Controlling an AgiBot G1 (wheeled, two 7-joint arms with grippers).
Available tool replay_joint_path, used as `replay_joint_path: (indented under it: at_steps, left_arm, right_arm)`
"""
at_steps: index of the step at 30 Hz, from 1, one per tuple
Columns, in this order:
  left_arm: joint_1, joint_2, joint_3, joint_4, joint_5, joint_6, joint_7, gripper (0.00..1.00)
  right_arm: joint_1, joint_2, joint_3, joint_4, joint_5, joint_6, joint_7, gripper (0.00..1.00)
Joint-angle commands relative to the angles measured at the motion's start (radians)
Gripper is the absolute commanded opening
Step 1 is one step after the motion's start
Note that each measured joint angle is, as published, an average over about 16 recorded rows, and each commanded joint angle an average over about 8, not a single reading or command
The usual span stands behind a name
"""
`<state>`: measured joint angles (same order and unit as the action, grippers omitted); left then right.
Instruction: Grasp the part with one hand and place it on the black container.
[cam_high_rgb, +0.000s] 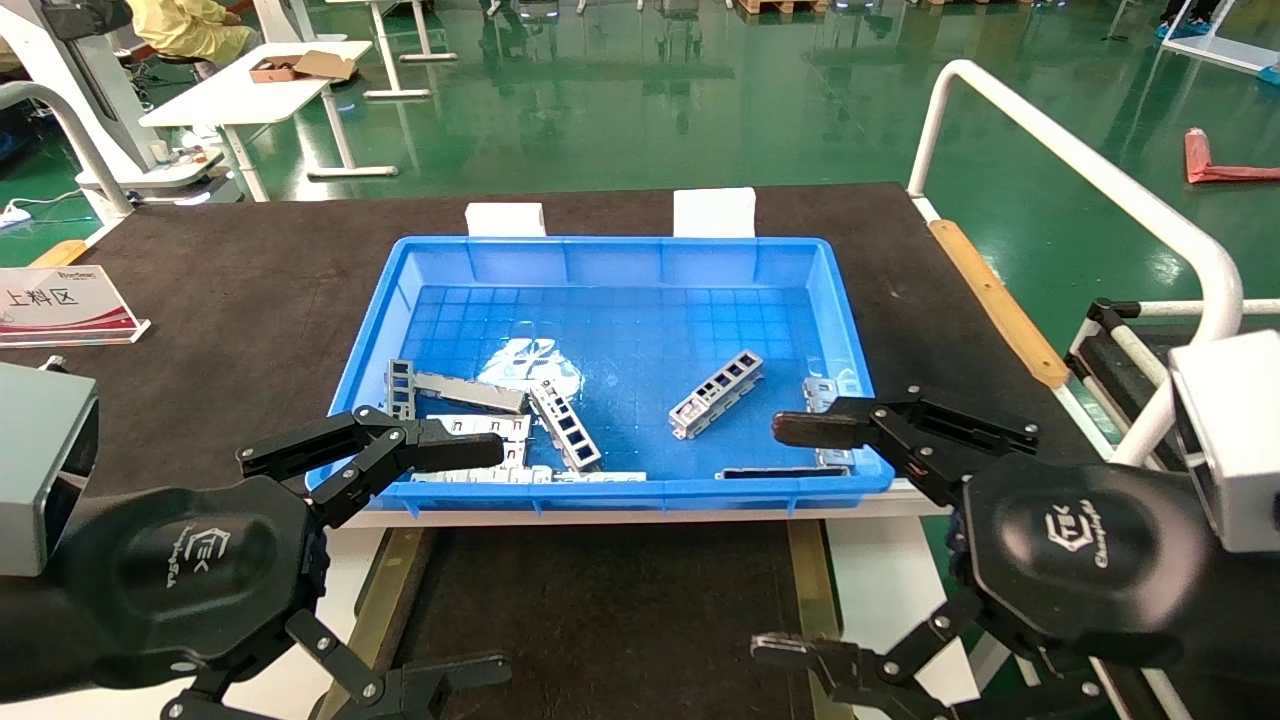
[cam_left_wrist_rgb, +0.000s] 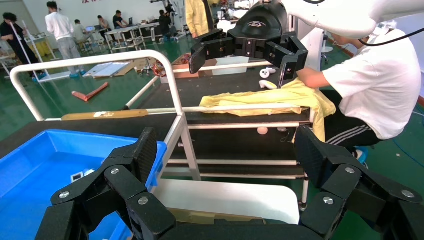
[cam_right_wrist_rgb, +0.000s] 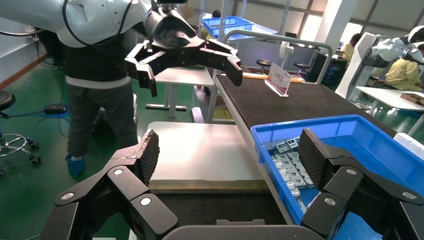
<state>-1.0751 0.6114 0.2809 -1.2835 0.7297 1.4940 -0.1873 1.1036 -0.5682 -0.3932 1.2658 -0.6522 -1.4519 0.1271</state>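
Several silver-grey metal pieces lie in the blue bin. One ladder-like part rests alone at the bin's middle right, and another part lies among flat strips at the front left. The black container with brass side rails sits just in front of the bin. My left gripper hovers open over the container's left rail, nothing between its fingers. My right gripper hovers open over the right rail, also holding nothing. In the right wrist view, flat strips show inside the bin.
A white tube railing runs along the table's right side. A sign stand stands at the far left. Two white foam blocks sit behind the bin. White plates flank the container. People work nearby.
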Motion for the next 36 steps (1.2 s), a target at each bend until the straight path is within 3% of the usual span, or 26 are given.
replay_joint_path:
  at_steps: [1, 36]
  left_arm:
    - [0.0, 0.0, 0.0, 0.0, 0.0, 0.0, 0.0, 1.0]
    - [0.0, 0.0, 0.0, 0.0, 0.0, 0.0, 0.0, 1.0]
  right_arm:
    - [0.0, 0.0, 0.0, 0.0, 0.0, 0.0, 0.0, 1.0]
    - [0.0, 0.0, 0.0, 0.0, 0.0, 0.0, 0.0, 1.0]
